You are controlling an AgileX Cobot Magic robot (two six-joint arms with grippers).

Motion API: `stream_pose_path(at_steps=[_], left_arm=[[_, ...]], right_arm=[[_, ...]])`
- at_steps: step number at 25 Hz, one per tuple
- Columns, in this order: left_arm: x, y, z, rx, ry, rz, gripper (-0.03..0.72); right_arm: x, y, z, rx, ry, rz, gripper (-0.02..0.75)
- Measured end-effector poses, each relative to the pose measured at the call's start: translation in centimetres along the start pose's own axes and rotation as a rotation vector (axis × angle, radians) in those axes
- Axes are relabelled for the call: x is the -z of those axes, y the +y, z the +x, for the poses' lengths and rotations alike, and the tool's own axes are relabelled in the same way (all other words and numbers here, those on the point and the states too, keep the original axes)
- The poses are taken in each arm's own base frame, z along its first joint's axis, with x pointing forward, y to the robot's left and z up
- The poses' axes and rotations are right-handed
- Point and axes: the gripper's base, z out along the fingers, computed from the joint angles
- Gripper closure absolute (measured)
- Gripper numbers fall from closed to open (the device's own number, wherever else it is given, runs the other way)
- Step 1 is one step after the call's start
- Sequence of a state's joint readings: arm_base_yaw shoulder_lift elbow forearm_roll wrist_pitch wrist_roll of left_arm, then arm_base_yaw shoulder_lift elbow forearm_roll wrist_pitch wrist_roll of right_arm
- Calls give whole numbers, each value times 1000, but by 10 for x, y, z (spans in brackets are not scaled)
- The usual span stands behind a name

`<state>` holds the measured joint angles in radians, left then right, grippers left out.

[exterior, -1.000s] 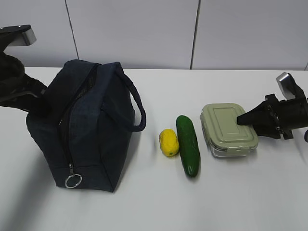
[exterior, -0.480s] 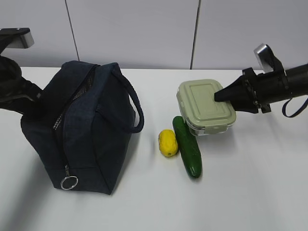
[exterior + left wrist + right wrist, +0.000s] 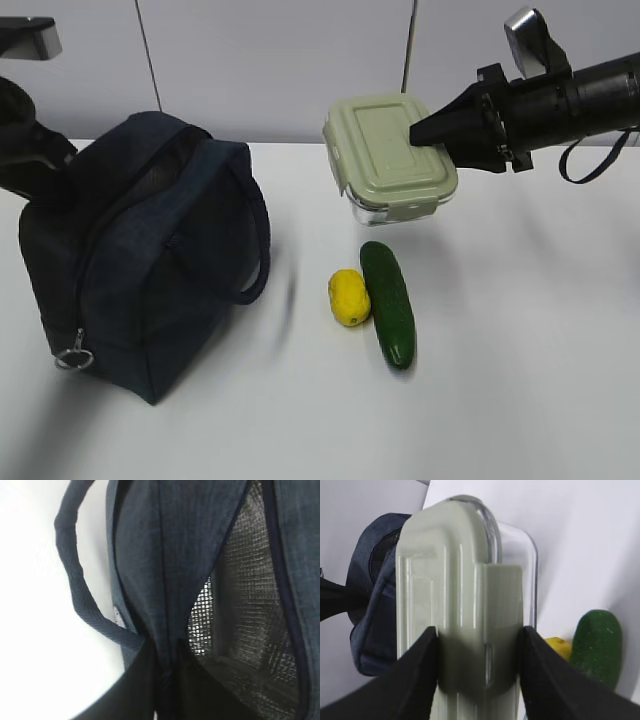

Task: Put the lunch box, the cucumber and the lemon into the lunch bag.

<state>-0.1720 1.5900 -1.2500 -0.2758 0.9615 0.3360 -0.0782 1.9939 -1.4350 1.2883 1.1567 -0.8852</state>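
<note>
The navy lunch bag [image 3: 150, 270] stands tilted at the left with its top opening gaping. My left gripper [image 3: 167, 680] is shut on the fabric edge of the opening, with the silver mesh lining [image 3: 240, 605] beside it. In the exterior view the bag hides only that gripper's fingertips. My right gripper [image 3: 425, 133] is shut on the lunch box [image 3: 390, 155] and holds it in the air above the table, right of the bag. In the right wrist view the gripper [image 3: 480, 670] clamps the box [image 3: 465, 580] across its lid and base. The lemon [image 3: 349, 297] and the cucumber [image 3: 388, 302] lie side by side on the table.
The white table [image 3: 520, 380] runs to a pale wall at the back. The bag's loop handle [image 3: 258, 240] hangs toward the lemon. The right wrist view shows the bag [image 3: 370, 610] beyond the box, with the lemon [image 3: 560, 647] and the cucumber [image 3: 597, 645] below.
My right gripper has lifted the lunch box off the table and carried it up and left toward the bag. The left arm has pulled the bag left and tilted it, widening the opening.
</note>
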Motion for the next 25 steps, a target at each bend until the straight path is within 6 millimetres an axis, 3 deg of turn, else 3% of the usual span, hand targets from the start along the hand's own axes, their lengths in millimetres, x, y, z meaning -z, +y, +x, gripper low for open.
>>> stream_pose_path(at_steps=[7,14,25], left_arm=[[22,-3,-19,-10,-38,-36,671],[-9,-25,-22,-45,50,-22,671],[-12,-32,-25,-46,33,-19,671]], right_arm=[[-10,23,-2,30,19,-33,384],[-29,38,4,43,60,-69,384],[-52,65,5,43,51,-166,384]])
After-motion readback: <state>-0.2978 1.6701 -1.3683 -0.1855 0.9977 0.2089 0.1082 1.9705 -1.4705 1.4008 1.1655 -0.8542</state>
